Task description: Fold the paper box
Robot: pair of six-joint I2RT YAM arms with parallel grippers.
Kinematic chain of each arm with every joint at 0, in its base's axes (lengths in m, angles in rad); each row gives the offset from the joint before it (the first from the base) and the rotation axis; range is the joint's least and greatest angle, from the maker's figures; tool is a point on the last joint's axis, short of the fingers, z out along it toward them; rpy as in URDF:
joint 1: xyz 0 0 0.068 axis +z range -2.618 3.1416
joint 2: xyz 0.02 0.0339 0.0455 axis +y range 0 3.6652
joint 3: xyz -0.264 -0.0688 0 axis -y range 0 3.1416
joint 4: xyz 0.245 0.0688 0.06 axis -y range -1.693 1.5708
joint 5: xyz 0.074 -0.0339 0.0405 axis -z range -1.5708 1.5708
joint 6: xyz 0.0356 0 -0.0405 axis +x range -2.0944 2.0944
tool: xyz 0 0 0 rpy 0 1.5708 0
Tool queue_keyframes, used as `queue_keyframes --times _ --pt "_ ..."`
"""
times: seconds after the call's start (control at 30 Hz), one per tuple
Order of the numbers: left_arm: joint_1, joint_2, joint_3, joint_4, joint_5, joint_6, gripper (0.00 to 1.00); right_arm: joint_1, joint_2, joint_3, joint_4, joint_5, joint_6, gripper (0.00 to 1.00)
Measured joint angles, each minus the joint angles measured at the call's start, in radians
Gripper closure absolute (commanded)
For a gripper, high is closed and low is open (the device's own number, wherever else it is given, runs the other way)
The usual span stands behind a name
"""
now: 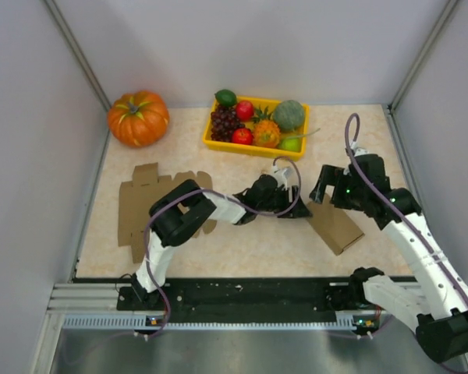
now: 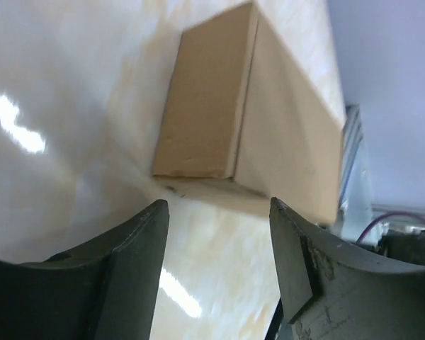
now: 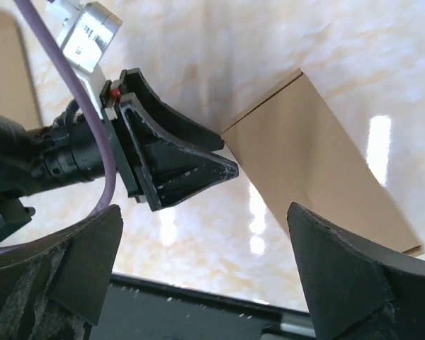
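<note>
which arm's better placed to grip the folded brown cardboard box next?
Left, probably. The left gripper, open, faces the end of the folded brown cardboard box, centred between its fingers. The right gripper, also open, has the box off to one side.

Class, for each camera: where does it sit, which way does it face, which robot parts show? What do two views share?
Top external: above, behind the bases, looking down at the table; left arm and right arm show.
Left wrist: on the left arm, facing the paper box past the open left gripper.
Right wrist: on the right arm, facing down past the open right gripper.
Shared: both wrist views show the paper box.
</note>
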Motion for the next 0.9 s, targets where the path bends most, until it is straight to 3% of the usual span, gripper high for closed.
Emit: queue_keyframes --times 0.17,0.27,0.37,0.53,0.6,0.73,0.9 --pt "0.042 0.177 0.335 -0.068 0.119 -0.006 0.35 -0.18 0.085 0.095 -0.063 0.028 -0.156 0.01" --pt "0.068 0.114 0.266 -0.066 0.126 -0.001 0.34 -0.195 0.183 0.156 -0.117 0.045 -0.233 0.01" --pt "0.106 -0.071 0.039 -0.084 0.119 0.014 0.33 -0.17 0.257 0.161 -0.145 0.076 -0.297 0.01" --pt "0.224 -0.557 -0.274 -0.229 0.062 0.092 0.33 -0.034 0.446 0.164 -0.171 0.22 -0.33 0.07" --pt "0.229 -0.72 -0.312 -0.266 0.042 0.124 0.33 0.03 0.535 0.164 -0.173 0.278 -0.317 0.15" --pt "0.216 -0.983 -0.376 -0.303 0.008 0.177 0.32 0.109 0.663 0.157 -0.167 0.404 -0.29 0.17" --pt "0.216 -1.086 -0.38 -0.425 -0.014 0.248 0.33 0.116 0.726 0.098 -0.153 0.539 -0.278 0.23"
